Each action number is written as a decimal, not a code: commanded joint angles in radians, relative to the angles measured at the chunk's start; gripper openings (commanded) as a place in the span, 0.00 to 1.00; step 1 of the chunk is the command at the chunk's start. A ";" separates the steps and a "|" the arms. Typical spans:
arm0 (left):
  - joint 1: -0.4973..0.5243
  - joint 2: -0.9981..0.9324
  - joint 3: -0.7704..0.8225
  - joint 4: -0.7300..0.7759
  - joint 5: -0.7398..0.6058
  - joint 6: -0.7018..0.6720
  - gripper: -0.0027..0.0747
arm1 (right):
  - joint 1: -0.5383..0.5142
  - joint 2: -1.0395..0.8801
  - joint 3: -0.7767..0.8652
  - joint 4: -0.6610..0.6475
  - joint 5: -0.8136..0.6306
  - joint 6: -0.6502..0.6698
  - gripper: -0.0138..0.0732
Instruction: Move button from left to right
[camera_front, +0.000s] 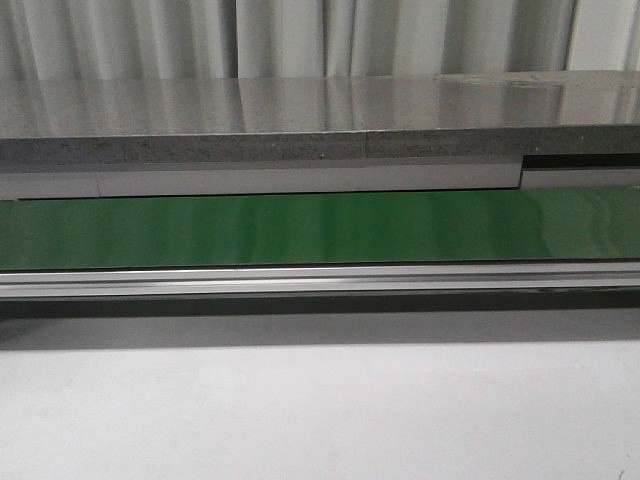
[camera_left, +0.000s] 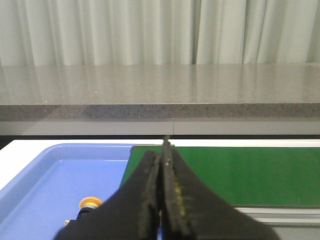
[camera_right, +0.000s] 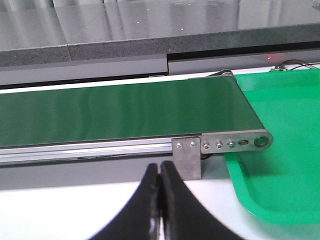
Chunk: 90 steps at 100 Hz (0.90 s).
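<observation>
The button (camera_left: 90, 203) is being seen in the blue tray (camera_left: 35, 186), at about eight o'clock from the left gripper (camera_left: 161, 200). Both the left gripper and the right gripper (camera_right: 160, 200) are being held fully closed, holding nothing. The left jaws are to be opened before the yellow cap is approached.

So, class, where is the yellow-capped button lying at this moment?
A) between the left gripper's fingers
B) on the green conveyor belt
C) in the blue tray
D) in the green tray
C: the button lies in the blue tray, beside the shut left gripper.
</observation>
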 joint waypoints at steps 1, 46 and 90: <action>0.002 -0.030 0.060 -0.002 -0.070 -0.007 0.01 | -0.006 -0.020 -0.015 -0.001 -0.083 -0.003 0.08; 0.002 -0.030 0.033 -0.026 -0.066 -0.007 0.01 | -0.006 -0.020 -0.015 -0.001 -0.083 -0.003 0.08; 0.002 0.179 -0.355 -0.127 0.252 -0.007 0.01 | -0.006 -0.020 -0.015 -0.001 -0.083 -0.003 0.08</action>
